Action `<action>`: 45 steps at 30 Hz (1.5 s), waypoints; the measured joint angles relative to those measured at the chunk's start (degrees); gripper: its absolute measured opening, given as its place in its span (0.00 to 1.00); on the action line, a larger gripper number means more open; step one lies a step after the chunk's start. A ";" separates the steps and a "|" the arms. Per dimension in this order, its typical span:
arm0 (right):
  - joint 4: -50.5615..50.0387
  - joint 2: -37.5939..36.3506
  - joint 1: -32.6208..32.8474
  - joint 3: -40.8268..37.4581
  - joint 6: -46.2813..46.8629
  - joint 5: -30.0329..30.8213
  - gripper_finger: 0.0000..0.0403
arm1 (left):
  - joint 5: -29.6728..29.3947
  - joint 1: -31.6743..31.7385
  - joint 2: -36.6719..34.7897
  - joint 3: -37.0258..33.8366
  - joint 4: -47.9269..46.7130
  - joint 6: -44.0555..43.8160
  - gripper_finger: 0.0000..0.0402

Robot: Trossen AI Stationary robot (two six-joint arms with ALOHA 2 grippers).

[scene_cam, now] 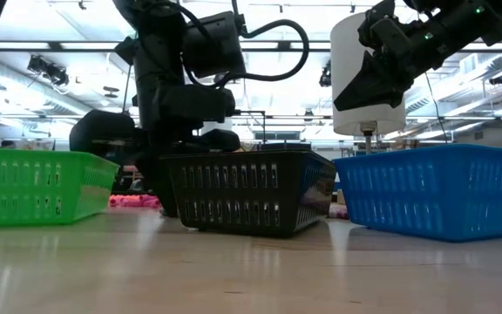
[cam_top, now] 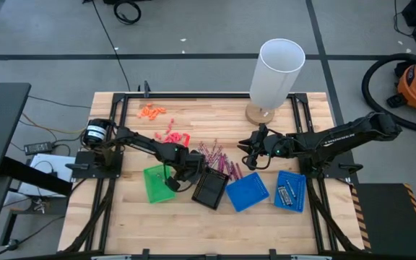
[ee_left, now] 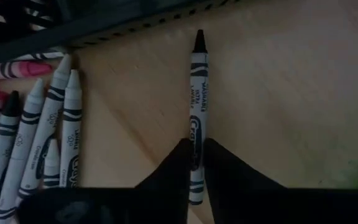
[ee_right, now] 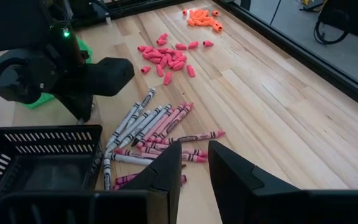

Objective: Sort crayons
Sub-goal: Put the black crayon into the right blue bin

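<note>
- Left wrist view: we see the left gripper (ee_left: 196, 163) clamped on the lower wrapper of a black-tipped crayon (ee_left: 197, 112), which lies flat on the bare wood just beside the black tray (ee_left: 104, 25).
- High view puts that gripper low over the table between the green tray (cam_top: 157, 184) and the black tray, at the left edge of the crayon pile (cam_top: 219, 160).
- Right gripper (ee_right: 194, 168) hovers above the pile's right side, fingers parted, holding nothing.
- Remaining crayons lie loose near the table's middle: pink-magenta ones fanned across each other, grey-silver ones side by side.
- Risk, as we judge it: the hold sits near one end of the stick, so the far tip could droop or pivot on lifting and catch the black tray's rim.
- Second risk: paper wrapper looks smooth; a round stick pinched between narrow fingers could roll out.
- Third: the two arms work close over one pile; a reach by the right could meet the left.
- Materials: crayons thin, cylindrical, paper-wrapped with conical wax tips; trays slotted plastic, thin-walled; tabletop planked wood, matt, lightly grained.
- Two blue trays (cam_top: 248, 191) sit right of the black one; one holds a few crayons.
</note>
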 joint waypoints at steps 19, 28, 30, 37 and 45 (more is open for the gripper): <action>0.48 0.00 0.00 0.00 0.39 -1.05 0.22 | -9.51 -0.39 -7.40 -0.35 -7.83 -2.58 0.03; 3.07 0.00 0.04 0.00 -0.90 -1.48 0.23 | -24.23 -0.26 -12.37 -0.24 -5.84 -1.69 0.03; 3.97 0.00 0.04 0.00 -1.20 -1.49 0.23 | -27.60 -0.26 -12.79 -0.24 -3.54 -0.80 0.03; 7.21 0.00 0.96 0.00 -4.48 -1.35 0.25 | -32.85 0.32 -12.87 -0.22 10.44 1.30 0.03; 16.34 0.00 4.23 0.00 -13.95 3.34 0.25 | -30.09 2.21 -12.87 -0.19 20.65 -3.37 0.03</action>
